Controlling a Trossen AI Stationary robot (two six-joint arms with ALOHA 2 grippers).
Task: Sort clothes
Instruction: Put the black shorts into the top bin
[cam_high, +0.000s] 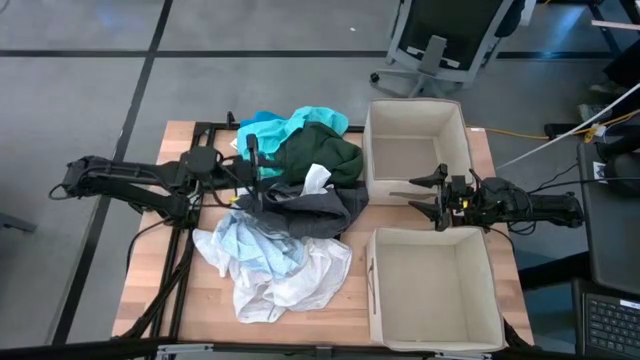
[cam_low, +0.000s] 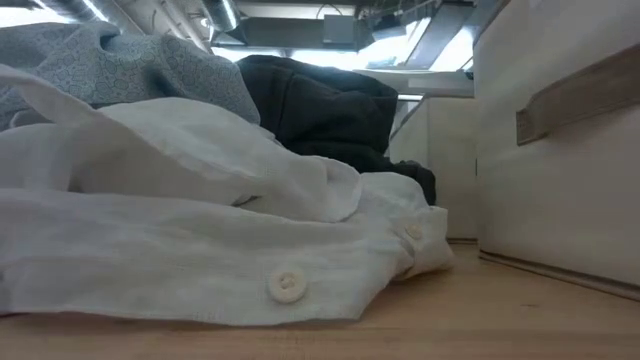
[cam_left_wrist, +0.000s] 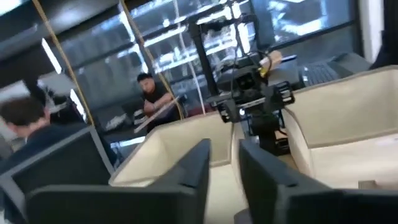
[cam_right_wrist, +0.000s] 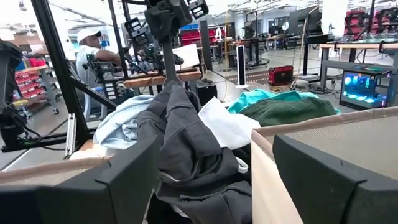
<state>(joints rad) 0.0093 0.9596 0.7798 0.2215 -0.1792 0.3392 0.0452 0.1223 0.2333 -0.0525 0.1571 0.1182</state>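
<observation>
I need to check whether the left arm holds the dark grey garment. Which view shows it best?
The right wrist view: the dark grey garment lies on the pile below the empty left gripper. The high view shows the garment just below that gripper. The low view may show its dark folds; the left wrist view misses it.

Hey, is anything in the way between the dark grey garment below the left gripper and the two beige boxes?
Nothing visible blocks it. The left gripper is empty above the pile, where the dark grey garment lies, and only the right gripper, open between the two boxes, lies toward them.
</observation>
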